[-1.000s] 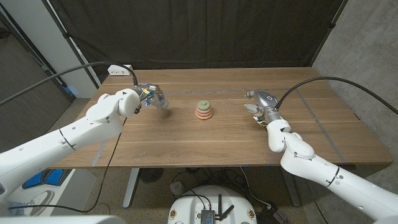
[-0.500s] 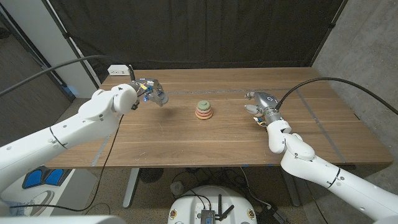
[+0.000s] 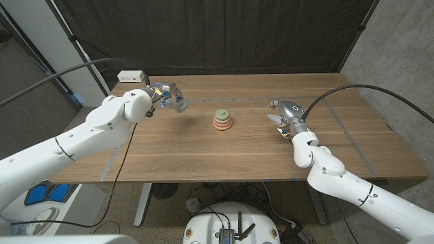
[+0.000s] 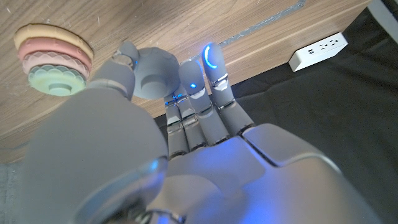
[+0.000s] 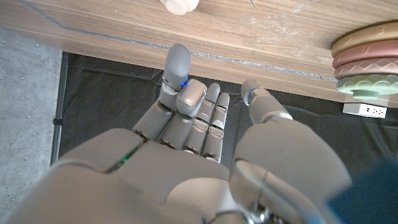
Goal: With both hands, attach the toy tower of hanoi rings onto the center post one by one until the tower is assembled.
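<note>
A: Now, item one: the tower [image 3: 222,120]. Where does it stand?

B: Mid-table, between the two hands. Four rings show on the center post, orange at the base, two pink ones over it, green on top [image 4: 57,79], with the post's knob poking through the green one.

A: Item two: the left hand [image 3: 167,99].

B: Raised over the far left of the table, well apart from the tower. It pinches a small grey ring [image 4: 151,73] between thumb and fingers; the left wrist view shows the piece clamped at its rim, its central hole facing the camera.

A: Handling notes on that ring?

B: Judged light and rigid, likely smooth moulded plastic or silicone, so somewhat slippery in a fingertip pinch. Not fragile. Best held by the outer rim on opposite sides, as now, leaving the hole free to drop over the post. It looks the smallest piece, so it should sit on the green ring.

A: Item three: the right hand [image 3: 285,115].

B: Right of the tower, near the table's right middle, holding nothing. The right wrist view shows its fingers [image 5: 199,118] loosely extended and apart, released.

A: Anything else to list?

B: A white power strip [image 3: 131,76] at the far left corner of the table [image 3: 203,156].
</note>
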{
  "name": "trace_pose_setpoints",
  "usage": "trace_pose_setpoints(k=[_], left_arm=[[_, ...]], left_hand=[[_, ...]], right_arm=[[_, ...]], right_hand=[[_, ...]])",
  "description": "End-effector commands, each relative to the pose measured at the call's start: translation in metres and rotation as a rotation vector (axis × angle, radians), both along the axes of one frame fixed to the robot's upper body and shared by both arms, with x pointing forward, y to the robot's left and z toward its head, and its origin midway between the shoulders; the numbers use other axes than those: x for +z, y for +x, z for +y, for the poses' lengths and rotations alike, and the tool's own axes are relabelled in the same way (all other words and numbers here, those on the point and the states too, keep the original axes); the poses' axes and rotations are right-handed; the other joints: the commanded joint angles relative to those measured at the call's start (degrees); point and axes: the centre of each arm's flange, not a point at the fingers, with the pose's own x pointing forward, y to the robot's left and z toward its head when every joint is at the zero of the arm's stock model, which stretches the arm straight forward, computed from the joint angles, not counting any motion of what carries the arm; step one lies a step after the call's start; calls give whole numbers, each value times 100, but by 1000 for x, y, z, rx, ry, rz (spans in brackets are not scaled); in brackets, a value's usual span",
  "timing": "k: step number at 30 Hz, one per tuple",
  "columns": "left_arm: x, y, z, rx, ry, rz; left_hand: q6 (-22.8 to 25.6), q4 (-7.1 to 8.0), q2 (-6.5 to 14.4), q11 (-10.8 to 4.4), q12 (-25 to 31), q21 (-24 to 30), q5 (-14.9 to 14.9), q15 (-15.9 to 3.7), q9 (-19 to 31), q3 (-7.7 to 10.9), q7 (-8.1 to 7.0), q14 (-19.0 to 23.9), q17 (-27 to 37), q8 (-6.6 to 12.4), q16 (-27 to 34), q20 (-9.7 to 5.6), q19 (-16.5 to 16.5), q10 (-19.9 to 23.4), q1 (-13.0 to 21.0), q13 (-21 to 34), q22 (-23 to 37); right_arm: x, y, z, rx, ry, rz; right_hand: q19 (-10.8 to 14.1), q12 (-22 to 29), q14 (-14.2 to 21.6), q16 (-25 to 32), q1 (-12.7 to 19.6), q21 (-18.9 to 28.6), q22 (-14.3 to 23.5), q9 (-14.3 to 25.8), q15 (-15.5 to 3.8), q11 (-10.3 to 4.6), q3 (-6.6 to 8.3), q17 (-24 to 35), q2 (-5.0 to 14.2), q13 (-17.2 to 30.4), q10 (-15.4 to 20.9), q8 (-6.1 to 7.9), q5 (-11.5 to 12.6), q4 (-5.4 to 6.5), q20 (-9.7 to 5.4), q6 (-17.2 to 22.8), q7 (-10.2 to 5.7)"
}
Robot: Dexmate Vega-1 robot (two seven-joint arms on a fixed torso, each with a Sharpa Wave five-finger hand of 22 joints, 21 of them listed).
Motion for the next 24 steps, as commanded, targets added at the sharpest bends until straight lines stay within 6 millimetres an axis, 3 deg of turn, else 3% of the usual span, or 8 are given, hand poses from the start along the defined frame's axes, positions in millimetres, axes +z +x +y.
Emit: trace_pose_setpoints(k=[1, 24], left_arm=[[7, 10, -20, -64, 23, -5], [18, 28, -52, -190, 61, -18]], left_hand=[[111, 23, 34, -396, -15, -7, 43, -298, 127, 0, -5, 7, -15, -28, -22, -781, 38, 445, 70, 41, 10], [152, 31, 30, -419, -85, -11, 49, -298, 153, -39, -34, 48, 19, -76, -17, -781, 46, 502, 72, 57, 17]], right_arm=[[0, -4, -6, -15, 10, -7], [6, -11, -13, -37, 21, -9]], right_hand=[[53, -12, 48, 27, 29, 20, 20, 9, -347, 17, -1, 16, 35, 21, 56, -8, 36, -28, -418, 48, -23], [38, -27, 57, 31, 6, 6, 9, 5, -347, 16, 9, 18, 38, 29, 58, -27, 56, -34, -417, 53, -10]])
